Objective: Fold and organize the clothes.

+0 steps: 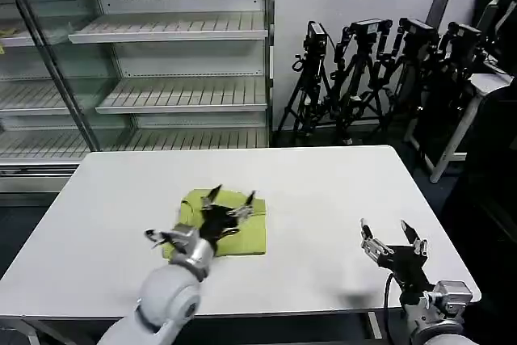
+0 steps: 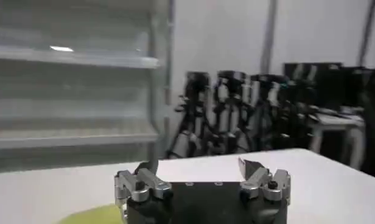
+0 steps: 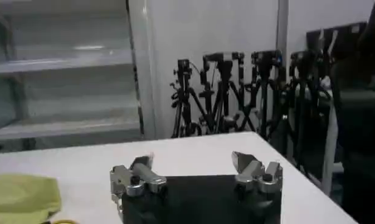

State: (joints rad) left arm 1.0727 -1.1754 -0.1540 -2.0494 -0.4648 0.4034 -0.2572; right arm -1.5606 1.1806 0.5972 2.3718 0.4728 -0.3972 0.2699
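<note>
A lime yellow-green T-shirt (image 1: 242, 228) lies folded into a compact rectangle on the white surface (image 1: 323, 191), toward the robot's left of the middle. The left gripper (image 1: 230, 199) sits over the shirt, its fingers (image 1: 212, 195) spread apart with nothing between them; the tips point toward the far edge of the shirt, and the cloth lies directly beneath and just behind them. The fingers do not touch the fabric. In the left wrist view the same gripper (image 2: 199, 170) shows its two fingers (image 2: 145, 173) set wide apart, with a sliver of the yellow-green shirt (image 2: 96, 214) just beside one finger, low at the gripper's base. The right gripper (image 1: 393, 236) rests well apart from the shirt, near the surface's front edge on the robot's right, its fingers (image 1: 367, 236) also spread and holding nothing. In the right wrist view that gripper (image 3: 193, 164) has its fingers (image 3: 142, 170) open over bare surface, and the folded shirt (image 3: 23, 195) lies off to one side of them, well clear of the tips. Beyond the far edge of the surface stand empty white shelves (image 1: 178, 30) and a cluster of black tripods (image 1: 363, 78) against the wall.
</note>
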